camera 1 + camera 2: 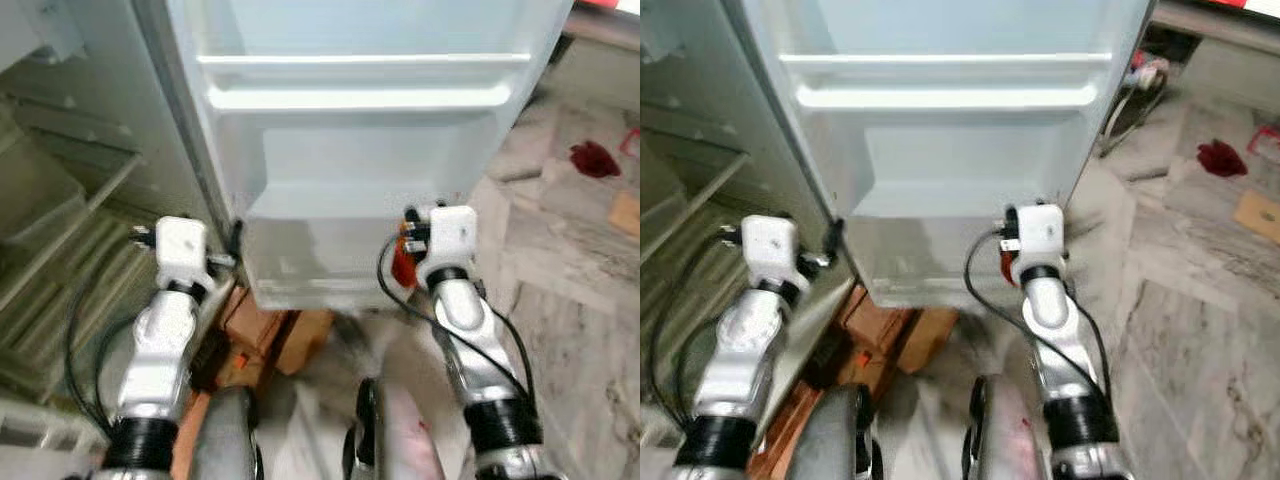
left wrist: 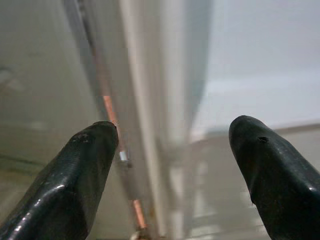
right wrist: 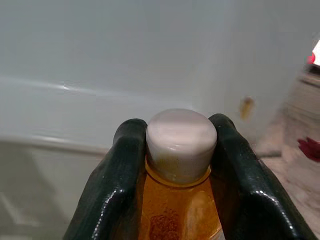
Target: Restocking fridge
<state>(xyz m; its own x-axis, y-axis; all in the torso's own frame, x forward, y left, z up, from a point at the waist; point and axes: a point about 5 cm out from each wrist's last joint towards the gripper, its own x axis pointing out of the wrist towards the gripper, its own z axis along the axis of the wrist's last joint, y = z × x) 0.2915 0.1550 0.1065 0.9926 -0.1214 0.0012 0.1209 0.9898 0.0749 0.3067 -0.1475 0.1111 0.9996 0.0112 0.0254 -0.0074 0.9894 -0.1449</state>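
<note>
We're parked right in front of the open fridge door (image 1: 370, 150), looking down at its white inner side with the door shelves (image 1: 360, 95) running across it, and the lower door bin (image 1: 330, 265) sits just ahead of both our arms. Our right gripper (image 3: 180, 165) is clamped around an orange bottle (image 3: 180, 210) with a pale whitish cap (image 3: 181, 142), one black finger on each side of the neck, so the cap pokes up between them. From the head cameras we can only catch a bit of that bottle as an orange-red patch (image 1: 403, 265) tucked by the right wrist, held close to the right end of the lower door bin. Our left gripper (image 2: 172, 165) has its fingers (image 2: 80, 185) spread wide with nothing between them, pointed at the hinge side where the door meets the fridge body (image 1: 60, 200). Fridge interior with its shelves is off to our left. Down on the floor below the door there's a brown cardboard box (image 1: 270, 325), and the marble floor (image 1: 570, 260) stretches out to the right with a dark red thing (image 1: 595, 158) lying on it farther off.
</note>
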